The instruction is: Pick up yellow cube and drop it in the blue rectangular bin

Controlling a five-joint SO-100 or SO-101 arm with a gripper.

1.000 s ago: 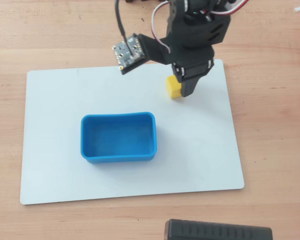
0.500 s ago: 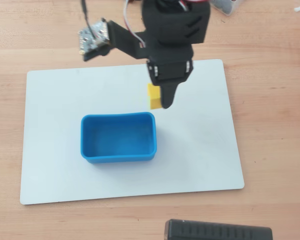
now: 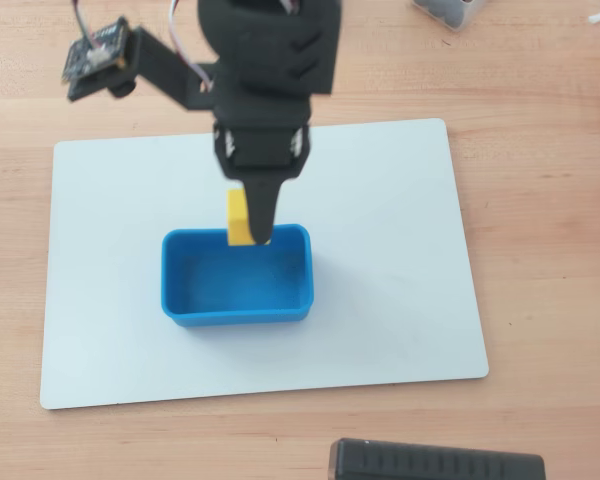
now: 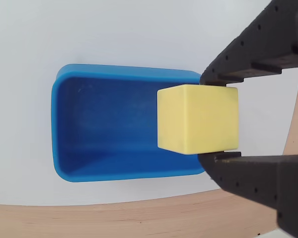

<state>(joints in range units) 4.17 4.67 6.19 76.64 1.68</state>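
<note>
The yellow cube (image 4: 197,119) is clamped between my black gripper's (image 4: 216,119) two jaws, held in the air above the right end of the blue rectangular bin (image 4: 104,163) in the wrist view. In the overhead view the cube (image 3: 239,218) shows beside the gripper (image 3: 255,228), over the bin's far wall. The bin (image 3: 235,310) stands empty on a white mat (image 3: 380,280). Part of the cube is hidden by the finger in the overhead view.
The mat lies on a wooden table (image 3: 550,250). A black ridged object (image 3: 435,462) sits at the near edge. A small container (image 3: 445,12) is at the far right. The wrist camera (image 3: 98,58) sticks out to the left in the overhead view.
</note>
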